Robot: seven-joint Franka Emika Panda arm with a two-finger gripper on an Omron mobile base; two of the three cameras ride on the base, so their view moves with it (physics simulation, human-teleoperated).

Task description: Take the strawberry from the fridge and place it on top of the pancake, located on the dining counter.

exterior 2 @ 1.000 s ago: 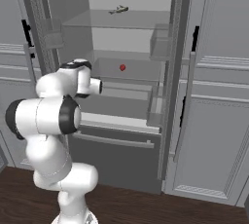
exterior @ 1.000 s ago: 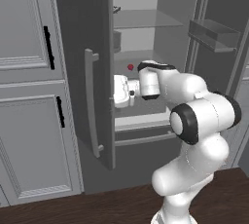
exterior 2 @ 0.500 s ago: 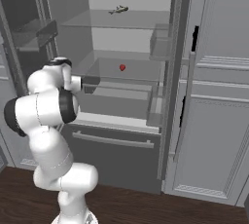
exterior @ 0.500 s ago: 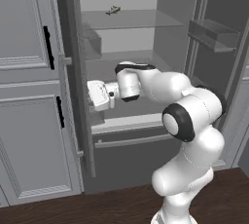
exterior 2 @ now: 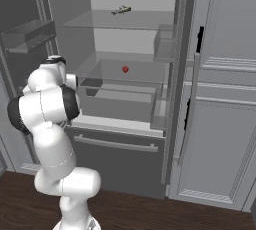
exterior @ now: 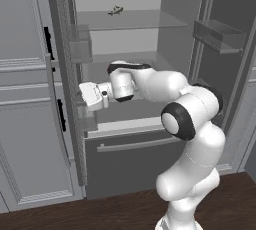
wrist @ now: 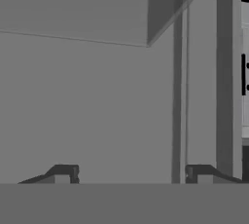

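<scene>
The fridge (exterior: 125, 159) stands with both doors open. Its left door (exterior: 64, 74) is turned nearly edge-on. A tiny red strawberry (exterior 2: 125, 69) rests on the middle glass shelf (exterior 2: 107, 76), toward the back. In the left base view my arm hides it. My gripper (exterior: 84, 99) points left at the inner face of the left door, well to the left of the berry. In the hand view the gripper (wrist: 130, 174) is open, fingertips (wrist: 63, 172) wide apart, nothing between them, facing the door's grey inner panel. The pancake and dining counter are out of view.
A small grey-green flat item (exterior 2: 121, 10) lies on the top glass shelf. Door bins (exterior: 220, 34) hang on the right door, and one (exterior: 80, 49) on the left door just above my hand. The bottom drawer (exterior 2: 115, 146) is closed. Light grey cabinets (exterior 2: 220, 124) flank the fridge.
My hand has swung left from the middle of the fridge to the left door. That door has swung wider, to nearly edge-on.
</scene>
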